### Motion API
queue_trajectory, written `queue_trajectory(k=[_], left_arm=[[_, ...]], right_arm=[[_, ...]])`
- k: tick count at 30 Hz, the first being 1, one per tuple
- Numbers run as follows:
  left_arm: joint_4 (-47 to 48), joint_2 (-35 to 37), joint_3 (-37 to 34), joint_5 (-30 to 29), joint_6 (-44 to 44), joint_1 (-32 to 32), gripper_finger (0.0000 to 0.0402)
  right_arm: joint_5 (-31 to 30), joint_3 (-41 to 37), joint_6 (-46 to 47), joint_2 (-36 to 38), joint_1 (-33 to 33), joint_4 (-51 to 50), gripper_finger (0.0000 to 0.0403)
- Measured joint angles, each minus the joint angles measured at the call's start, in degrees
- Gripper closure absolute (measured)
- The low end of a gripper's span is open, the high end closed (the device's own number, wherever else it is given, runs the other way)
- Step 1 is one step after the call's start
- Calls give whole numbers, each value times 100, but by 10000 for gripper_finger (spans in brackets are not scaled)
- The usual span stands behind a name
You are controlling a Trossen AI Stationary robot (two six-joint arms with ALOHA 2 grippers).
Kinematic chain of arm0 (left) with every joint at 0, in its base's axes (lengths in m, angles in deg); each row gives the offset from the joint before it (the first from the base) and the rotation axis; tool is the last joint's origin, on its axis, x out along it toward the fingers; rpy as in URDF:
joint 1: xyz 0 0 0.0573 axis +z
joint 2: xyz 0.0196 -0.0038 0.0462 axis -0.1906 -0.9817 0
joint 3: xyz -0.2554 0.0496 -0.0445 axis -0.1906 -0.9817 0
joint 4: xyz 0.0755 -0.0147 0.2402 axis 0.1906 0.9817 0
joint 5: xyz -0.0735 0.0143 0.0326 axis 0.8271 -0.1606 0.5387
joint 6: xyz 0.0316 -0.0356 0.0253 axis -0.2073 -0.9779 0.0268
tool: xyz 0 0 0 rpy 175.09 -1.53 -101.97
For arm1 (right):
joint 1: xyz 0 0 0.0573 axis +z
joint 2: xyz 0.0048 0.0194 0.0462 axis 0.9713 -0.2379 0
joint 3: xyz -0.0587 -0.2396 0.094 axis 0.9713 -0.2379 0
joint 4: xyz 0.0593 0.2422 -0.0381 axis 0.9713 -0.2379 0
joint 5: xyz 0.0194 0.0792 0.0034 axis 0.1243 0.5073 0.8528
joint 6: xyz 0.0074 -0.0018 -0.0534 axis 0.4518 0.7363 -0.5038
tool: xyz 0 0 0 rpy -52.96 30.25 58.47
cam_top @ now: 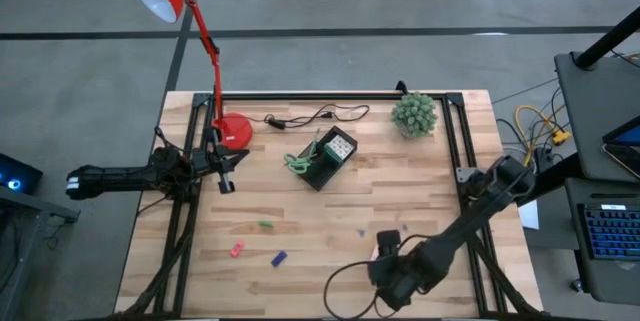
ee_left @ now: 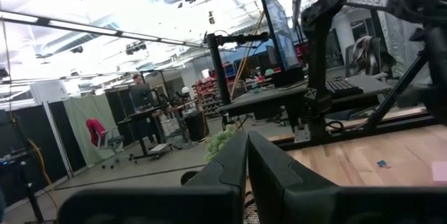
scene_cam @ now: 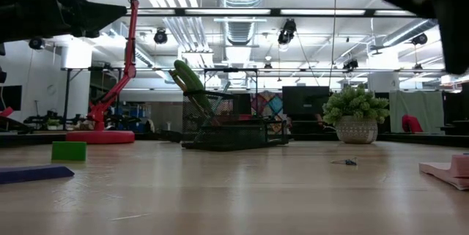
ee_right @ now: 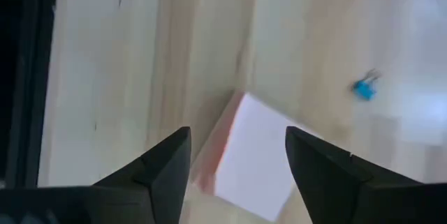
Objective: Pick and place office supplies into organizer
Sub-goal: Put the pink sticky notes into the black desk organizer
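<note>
The pink sticky-note pad (ee_right: 255, 158) lies flat on the table near its front edge, also in the low view (scene_cam: 448, 169). My right gripper (ee_right: 237, 133) hangs open above it, pointing steeply down, one finger over each side, not touching. The black organizer (cam_top: 330, 158) stands mid-table with green-handled scissors (cam_top: 297, 164) and a green-white block (cam_top: 339, 146) in it. Small green (cam_top: 265, 224), red (cam_top: 237, 249) and blue (cam_top: 279, 258) pieces lie on the front left of the table. My left gripper (cam_top: 229, 181) waits shut at the left, near the lamp base.
A red desk lamp (cam_top: 234, 129) stands at the far left with a black cable (cam_top: 320, 116) behind the organizer. A green plant ball (cam_top: 414, 114) sits far right. A tiny blue piece (ee_right: 363, 89) lies near the pad. Metal frame rails run along the table's sides.
</note>
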Motion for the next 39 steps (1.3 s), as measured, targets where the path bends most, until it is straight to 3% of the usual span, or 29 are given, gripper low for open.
queue_trajectory(k=[23, 33, 39], left_arm=[[0, 14, -1, -240, 297, 1, 402], [0, 10, -2, -243, 299, 1, 402], [0, 14, -1, -246, 299, 1, 402]], right_arm=[[455, -33, 130, -734, -64, -195, 193], [469, -52, 131, -786, -65, -214, 237], [639, -59, 100, -821, -101, -213, 311]])
